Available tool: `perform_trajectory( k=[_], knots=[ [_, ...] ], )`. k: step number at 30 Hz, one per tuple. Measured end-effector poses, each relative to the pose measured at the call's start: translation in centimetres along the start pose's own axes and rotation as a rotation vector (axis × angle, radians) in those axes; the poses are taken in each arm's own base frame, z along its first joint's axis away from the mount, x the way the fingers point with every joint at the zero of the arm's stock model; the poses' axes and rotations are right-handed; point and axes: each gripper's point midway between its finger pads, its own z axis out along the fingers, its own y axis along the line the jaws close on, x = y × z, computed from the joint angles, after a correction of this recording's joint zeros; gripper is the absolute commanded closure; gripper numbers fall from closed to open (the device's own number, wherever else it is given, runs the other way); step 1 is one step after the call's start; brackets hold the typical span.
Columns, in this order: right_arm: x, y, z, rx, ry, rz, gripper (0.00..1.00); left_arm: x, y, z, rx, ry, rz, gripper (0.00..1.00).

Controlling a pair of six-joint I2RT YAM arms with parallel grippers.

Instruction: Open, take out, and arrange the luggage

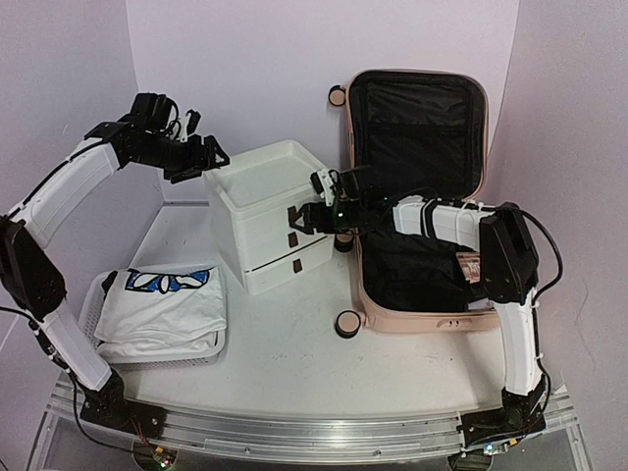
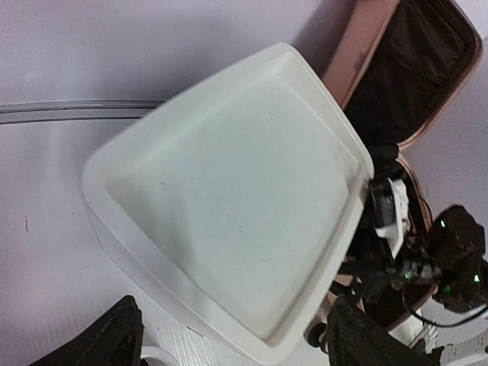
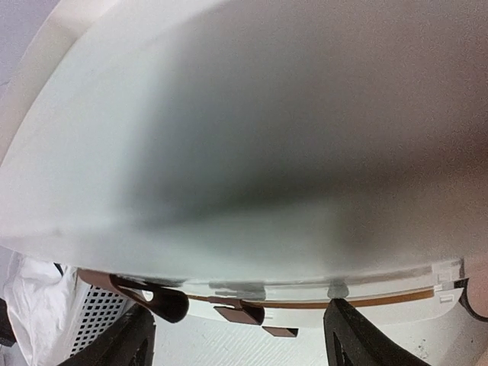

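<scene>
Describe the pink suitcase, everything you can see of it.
The suitcase is a pale pink hard shell, lying open on the right side of the table. Its lid stands up at the back, black fabric lining showing; the base lies flat, also black inside. Black-and-cream caster wheels sit along its left edge, toward the white drawer unit. The right arm crosses above the base.

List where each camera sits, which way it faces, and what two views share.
Top: above and behind the arms, looking down at the table; both arms show.
Left wrist: on the left arm, looking down onto the drawer unit; left fingers show.
Right wrist: close against the drawer unit; right fingers show.
Shared: all three see the drawer unit.
</scene>
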Motion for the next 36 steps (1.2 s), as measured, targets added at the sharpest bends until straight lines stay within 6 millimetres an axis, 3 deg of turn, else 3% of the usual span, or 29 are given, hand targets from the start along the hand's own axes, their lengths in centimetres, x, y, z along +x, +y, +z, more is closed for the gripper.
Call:
perform_trajectory(
  k=[5,10,16,24,29,36],
  knots=[
    [0.4,1.3,0.6,0.020,-0.010,-0.033,0.34,-2.0,4.9,3.0,-0.098,0.004,-0.028,0.26],
    [1.3,3.2,1.4,0.048,-0.015,-0.099,0.44,-0.2,7.8,6.1,-0.144,0.091,-0.063,0.32],
    [1.9,3.9,1.8,0.134,-0.026,-0.131,0.47,0.7,6.9,7.1,-0.110,0.122,-0.060,0.37],
    [0.6,2.9,1.2,0.223,-0.050,-0.140,0.46,1.1,6.9,7.2,-0.103,0.121,-0.056,0.37],
    [0.1,2.6,0.9,0.246,-0.049,-0.148,0.56,1.0,6.9,7.2,-0.101,0.114,-0.054,0.38],
    [-0.8,3.3,0.5,0.239,-0.059,-0.149,0.62,0.9,6.9,7.2,-0.099,0.107,-0.057,0.40]
  ],
)
